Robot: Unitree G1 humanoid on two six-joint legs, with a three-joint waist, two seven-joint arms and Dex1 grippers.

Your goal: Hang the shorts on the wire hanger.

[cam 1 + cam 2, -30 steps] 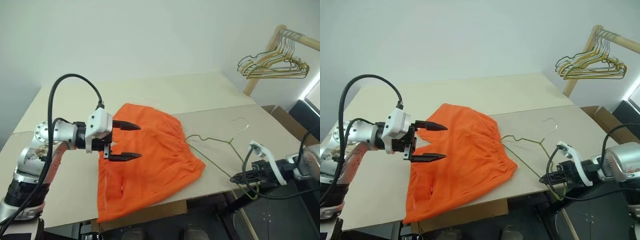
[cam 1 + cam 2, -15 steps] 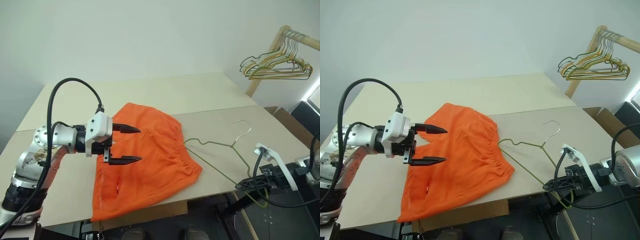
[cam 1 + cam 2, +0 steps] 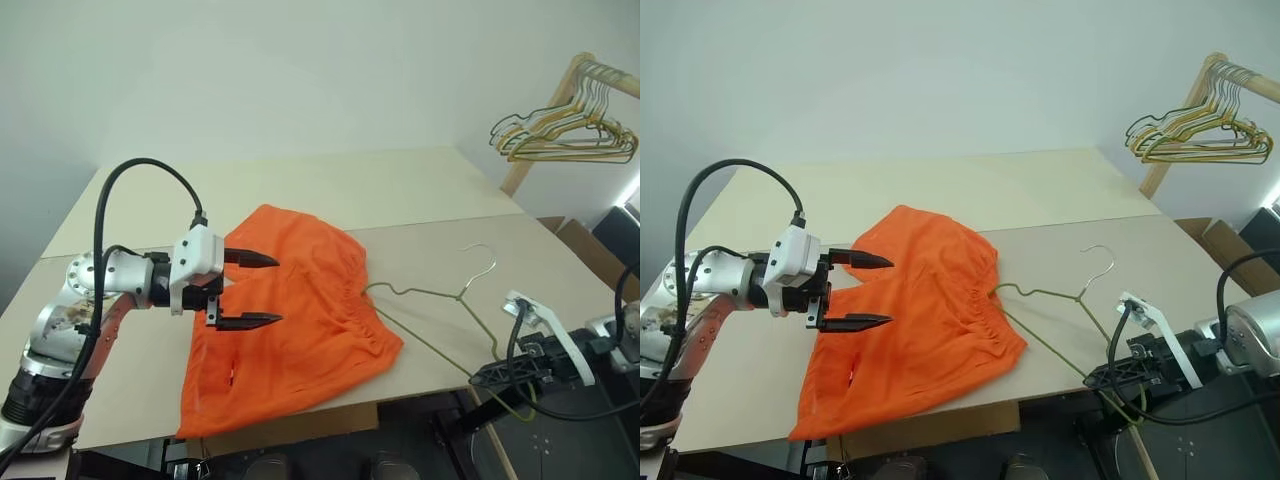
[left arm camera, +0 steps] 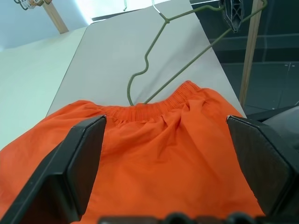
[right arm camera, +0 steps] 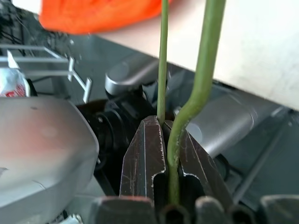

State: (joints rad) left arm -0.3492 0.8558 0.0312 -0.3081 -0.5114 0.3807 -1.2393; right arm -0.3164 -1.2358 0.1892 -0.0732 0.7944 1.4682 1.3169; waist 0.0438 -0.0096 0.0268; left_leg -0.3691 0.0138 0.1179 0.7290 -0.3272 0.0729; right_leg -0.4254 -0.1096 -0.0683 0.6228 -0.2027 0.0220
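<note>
The bright orange shorts [image 3: 300, 335] lie flat on the beige table [image 3: 300, 185], waistband toward the wire hanger [image 3: 430, 293]. My left gripper [image 3: 279, 290] hovers open just above the shorts' left part, its fingers [image 4: 86, 154] spread wide over the fabric [image 4: 163, 158]. The thin greenish hanger rests on the table to the right of the waistband, one end touching it, hook pointing away. Its near corner sticks out past the table's front edge, where my right gripper [image 3: 474, 380] is shut on it. In the right wrist view the wire [image 5: 205, 70] runs between the closed fingers [image 5: 149, 154].
A bunch of gold and green hangers [image 3: 565, 138] hangs on a wooden rail at the far right, off the table. A cardboard box [image 3: 590, 250] stands beyond the table's right edge. The shorts' lower hem reaches the front edge.
My right gripper has drawn back a little toward me with the hanger's corner, sliding the hanger along. The left gripper has held still. The camera has shifted slightly.
</note>
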